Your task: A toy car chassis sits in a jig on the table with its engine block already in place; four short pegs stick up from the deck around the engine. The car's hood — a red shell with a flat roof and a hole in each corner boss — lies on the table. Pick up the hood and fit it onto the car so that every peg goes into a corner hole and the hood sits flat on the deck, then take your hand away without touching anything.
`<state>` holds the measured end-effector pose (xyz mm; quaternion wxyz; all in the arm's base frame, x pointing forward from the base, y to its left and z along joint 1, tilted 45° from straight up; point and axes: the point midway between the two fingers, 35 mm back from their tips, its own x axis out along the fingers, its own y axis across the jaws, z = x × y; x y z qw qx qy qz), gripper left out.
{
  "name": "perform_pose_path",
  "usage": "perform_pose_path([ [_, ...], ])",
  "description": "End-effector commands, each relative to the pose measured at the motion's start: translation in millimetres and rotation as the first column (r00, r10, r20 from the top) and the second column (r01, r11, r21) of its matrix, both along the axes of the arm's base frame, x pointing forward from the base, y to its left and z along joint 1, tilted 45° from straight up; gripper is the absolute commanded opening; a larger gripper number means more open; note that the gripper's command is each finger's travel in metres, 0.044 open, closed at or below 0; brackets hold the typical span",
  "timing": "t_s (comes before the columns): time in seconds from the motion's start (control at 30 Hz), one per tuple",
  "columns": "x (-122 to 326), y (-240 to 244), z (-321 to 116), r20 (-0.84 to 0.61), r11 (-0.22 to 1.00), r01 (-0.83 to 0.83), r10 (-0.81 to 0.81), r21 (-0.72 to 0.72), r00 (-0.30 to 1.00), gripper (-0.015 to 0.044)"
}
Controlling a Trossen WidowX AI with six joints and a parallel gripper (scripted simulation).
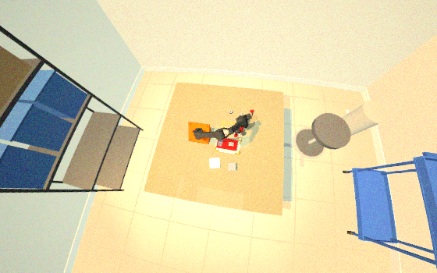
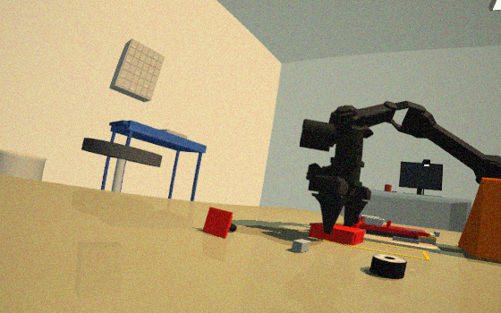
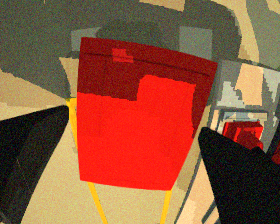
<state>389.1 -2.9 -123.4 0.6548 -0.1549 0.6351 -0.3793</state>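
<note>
the gripper (image 1: pixel 238 132) (image 2: pixel 339 229) (image 3: pixel 136 123) is spread wide, pinching nothing, its black tapered fingers at opposite sides of the hood (image 1: pixel 241 129) (image 2: pixel 336 233) (image 3: pixel 131 140). the hood lies on the table (image 1: pixel 179 156) (image 2: pixel 160 268) (image 3: pixel 56 200), near the car (image 1: pixel 227 144) (image 2: pixel 393 230) (image 3: pixel 236 131), off its deck. the wrist view shows the hood's broad red top; the top view leaves only red patches around the arm (image 1: pixel 210 134) (image 2: pixel 451 143).

only the top view shows a white square (image 1: pixel 214 163), a greyish square (image 1: pixel 232 166) and the shelf's blue bins (image 1: pixel 58 93). only the exterior view shows a dark flat monitor (image 2: pixel 420 175) and a gridded wall panel (image 2: pixel 139 71).

the table is tan, faintly glossy; the base (image 1: pixel 192 140) (image 2: pixel 500 219) is orange, slope-sided. a round black puck (image 1: pixel 231 111) (image 2: pixel 388 268) has a pale top; the small cube (image 2: pixel 301 246) is grey.
</note>
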Motion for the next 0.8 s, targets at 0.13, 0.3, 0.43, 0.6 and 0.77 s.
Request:
perform_pose_path([
  [0.13,-1.3,-3.4,-4.0,-0.006,1.000,-0.005,0.005,-0.004,1.000,0.0440],
  [0.3,-0.3,-1.8,-1.8,0.000,1.000,0.000,0.000,0.000,1.000,0.0328],
  [0.43,-0.3,-1.8,-1.8,0.000,1.000,0.000,0.000,0.000,1.000,0.0302],
  [0.6,-0.4,-1.7,-1.9,0.000,1.000,0.000,0.000,0.000,1.000,0.0249],
  [0.77,-0.1,0.4,0.2,0.000,1.000,0.000,0.000,0.000,1.000,0.0117],
])
